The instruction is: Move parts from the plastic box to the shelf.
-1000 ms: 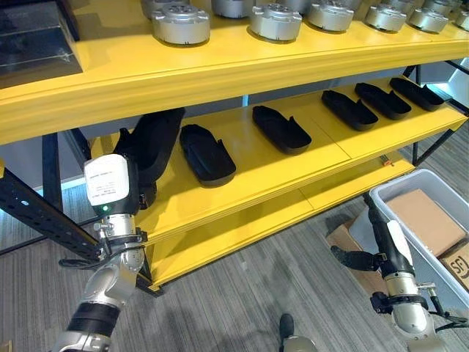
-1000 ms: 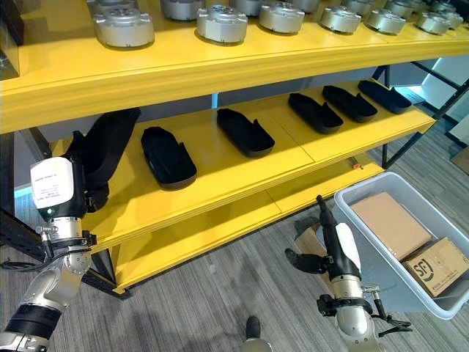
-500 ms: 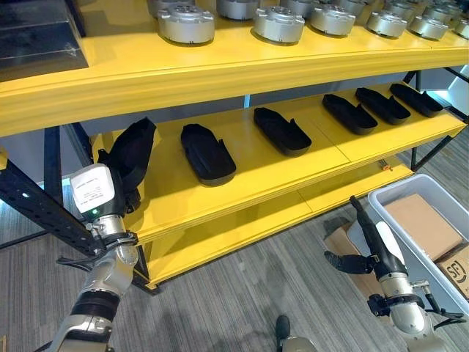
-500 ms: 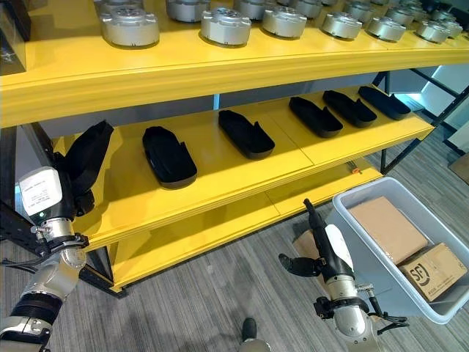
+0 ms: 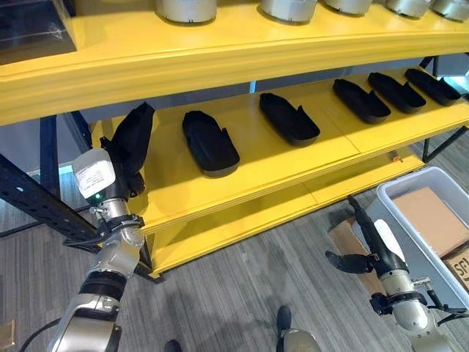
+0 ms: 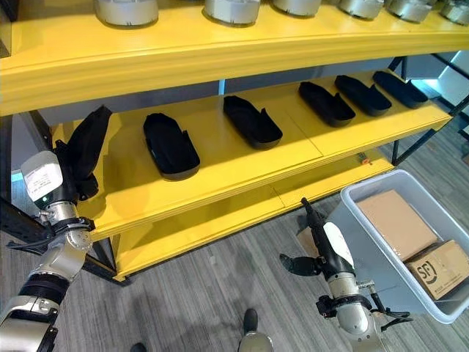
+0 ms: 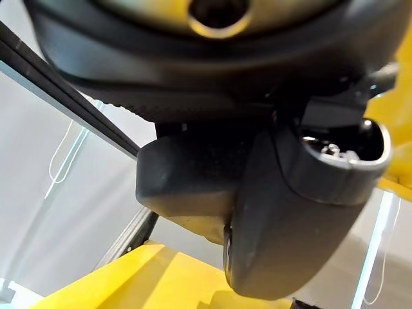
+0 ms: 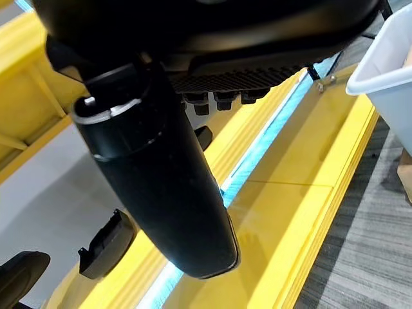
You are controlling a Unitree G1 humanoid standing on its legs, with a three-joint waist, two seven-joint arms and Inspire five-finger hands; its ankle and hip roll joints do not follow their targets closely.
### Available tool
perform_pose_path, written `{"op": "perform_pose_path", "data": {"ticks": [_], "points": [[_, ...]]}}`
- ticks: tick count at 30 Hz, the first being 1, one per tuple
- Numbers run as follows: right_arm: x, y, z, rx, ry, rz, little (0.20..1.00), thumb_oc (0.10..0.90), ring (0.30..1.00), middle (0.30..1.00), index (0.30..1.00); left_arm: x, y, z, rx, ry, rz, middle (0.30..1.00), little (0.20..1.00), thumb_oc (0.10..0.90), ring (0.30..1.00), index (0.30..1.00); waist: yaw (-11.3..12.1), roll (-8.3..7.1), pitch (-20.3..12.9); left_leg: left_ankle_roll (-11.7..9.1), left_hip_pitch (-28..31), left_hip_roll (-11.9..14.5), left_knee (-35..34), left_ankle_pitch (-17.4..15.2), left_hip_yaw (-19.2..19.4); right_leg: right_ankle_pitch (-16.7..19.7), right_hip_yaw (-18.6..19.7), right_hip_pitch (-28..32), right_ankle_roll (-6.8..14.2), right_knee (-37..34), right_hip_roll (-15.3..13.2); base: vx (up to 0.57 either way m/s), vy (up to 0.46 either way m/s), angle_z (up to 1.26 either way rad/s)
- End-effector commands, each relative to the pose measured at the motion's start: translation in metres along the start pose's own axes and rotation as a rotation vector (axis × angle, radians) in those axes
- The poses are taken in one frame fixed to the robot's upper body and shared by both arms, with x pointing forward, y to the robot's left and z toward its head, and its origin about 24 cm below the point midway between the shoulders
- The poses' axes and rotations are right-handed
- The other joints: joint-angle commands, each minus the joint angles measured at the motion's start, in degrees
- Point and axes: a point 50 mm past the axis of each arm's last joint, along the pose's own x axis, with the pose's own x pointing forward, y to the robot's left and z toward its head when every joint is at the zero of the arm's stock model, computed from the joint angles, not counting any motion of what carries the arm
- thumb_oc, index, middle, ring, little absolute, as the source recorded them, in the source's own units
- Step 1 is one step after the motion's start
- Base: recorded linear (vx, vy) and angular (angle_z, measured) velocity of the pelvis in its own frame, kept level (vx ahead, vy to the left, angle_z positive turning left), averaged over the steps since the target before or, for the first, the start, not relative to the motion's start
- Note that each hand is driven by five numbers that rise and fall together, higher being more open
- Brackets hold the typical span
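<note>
Left hand (image 5: 123, 170): reaching up at the left, fingers wrapping a black part.
Right hand (image 6: 320, 249): hanging low at right, fingers straight.

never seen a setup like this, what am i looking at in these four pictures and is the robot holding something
This is a humanoid robot with two silver-grey arms ending in dark hands. The two wide pictures come from a pair of cameras on its head, looking down; they show one scene from spots slightly apart. The two close, dark pictures come from cameras on its wrists, looking along each hand.

In front of it stands a yellow shelf. Silver round parts sit on the top level, and black shoe-shaped parts lie in a row on the middle level.

The left hand holds one more black part tilted up at the left end of the middle level, its fingers apparently curled round it. The right hand, fingers straight, holds nothing; it hangs over the floor beside a grey plastic box that contains cardboard boxes.
</note>
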Motion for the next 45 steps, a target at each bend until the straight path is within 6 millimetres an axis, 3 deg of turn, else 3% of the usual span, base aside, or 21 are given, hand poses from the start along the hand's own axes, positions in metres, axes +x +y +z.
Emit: {"op": "perform_pose_path", "data": {"ticks": [1, 45], "points": [[0.024, -0.033, 0.043, -0.061, -0.242, -0.103, 1.000, 0.900, 1.000, 1.000, 1.000, 0.057, 0.055, 0.043, -0.090, -0.105, 0.294, 0.300, 0.300, 0.400, 0.300, 0.300, -0.03, -0.15, -2.44, 0.65, -4.49, 3.29, 4.04, 6.09, 0.15, -10.96, 3.58, 0.47, 2.20, 15.58, -4.18, 0.00, 0.000, 0.00], [0.022, -0.029, 0.042, -0.089, -0.233, -0.033, 1.000, 0.900, 1.000, 1.000, 1.000, 0.073, 0.044, 0.020, -0.142, 0.132, 0.186, 0.300, 0.300, 0.400, 0.300, 0.300, 0.06, -0.97, -0.21, 1.22, -4.27, 3.55, 5.30, 5.59, 0.07, -11.48, 4.45, -0.61, 2.25, 17.27, -4.39, 0.00, 0.000, 0.00]]}}
